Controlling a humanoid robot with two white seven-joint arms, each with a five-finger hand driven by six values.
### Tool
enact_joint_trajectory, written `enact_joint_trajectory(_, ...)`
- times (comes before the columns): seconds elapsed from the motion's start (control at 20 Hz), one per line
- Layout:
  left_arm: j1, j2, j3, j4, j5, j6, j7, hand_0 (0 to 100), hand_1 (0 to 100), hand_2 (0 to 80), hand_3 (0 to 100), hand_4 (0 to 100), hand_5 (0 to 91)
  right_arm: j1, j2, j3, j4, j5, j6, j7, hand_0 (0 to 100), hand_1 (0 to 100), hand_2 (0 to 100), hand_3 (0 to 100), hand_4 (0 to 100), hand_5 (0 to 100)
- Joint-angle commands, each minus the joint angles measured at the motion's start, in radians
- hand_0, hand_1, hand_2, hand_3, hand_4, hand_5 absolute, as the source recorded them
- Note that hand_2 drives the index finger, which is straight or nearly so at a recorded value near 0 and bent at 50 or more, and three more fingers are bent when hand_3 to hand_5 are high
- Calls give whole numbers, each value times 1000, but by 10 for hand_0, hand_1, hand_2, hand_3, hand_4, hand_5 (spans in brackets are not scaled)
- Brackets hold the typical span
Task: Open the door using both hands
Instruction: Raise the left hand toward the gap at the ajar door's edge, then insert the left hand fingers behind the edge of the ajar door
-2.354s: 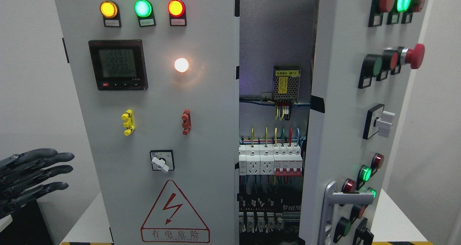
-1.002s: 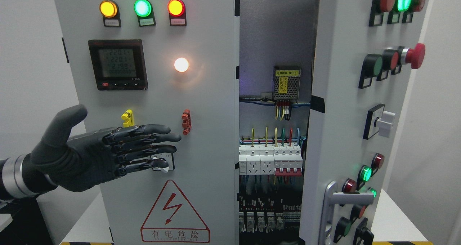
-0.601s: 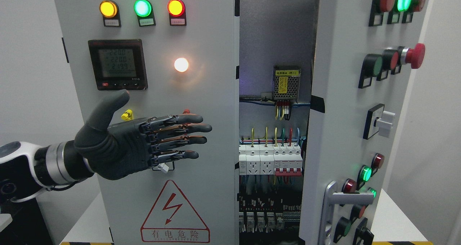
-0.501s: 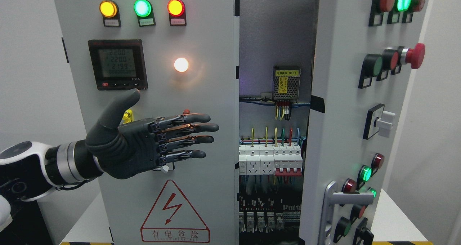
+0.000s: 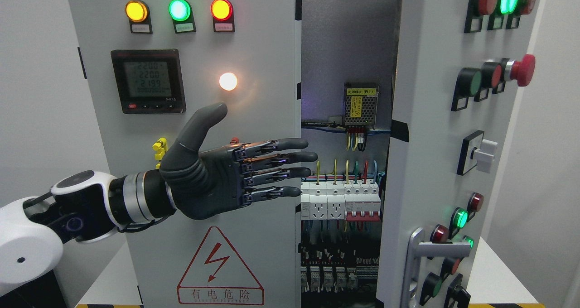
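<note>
Here, my left hand [image 5: 213,181]: fingers [image 5: 281,156] spread, holding nothing, hiding the left door's [image 5: 263,50] rotary switch; contact unclear.

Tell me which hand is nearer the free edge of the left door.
Left. The left hand is open, its fingertips reaching the left door edge beside the gap. The right hand is out of view.

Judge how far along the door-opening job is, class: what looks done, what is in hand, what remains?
Done: the right door already stands swung open, baring the breakers inside. In hand: the left hand, fingers spread flat and holding nothing, reaches across the left door with its fingertips at that door's inner edge. Left: the left door looks shut; no right hand shows.
</note>
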Motion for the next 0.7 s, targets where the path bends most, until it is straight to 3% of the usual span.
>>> enact_joint_trajectory(0.0,-83,-194,-47,65,74,13,26,0,0,0,0,30,0,0,1,0,-1,0,1,0,106,0,0,0,0,0)
enact_joint_trajectory(0.2,-123,-276,-47,108,95,28,29,0,0,0,0,30,0,0,1,0,-1,0,1,0,106,0,0,0,0,0)
enact_joint_trajectory(0.65,-130,-350,-48,108,86,29,78,0,0,0,0,31,0,0,-1,0,-1,0,1,0,107,0,0,0,0,0)
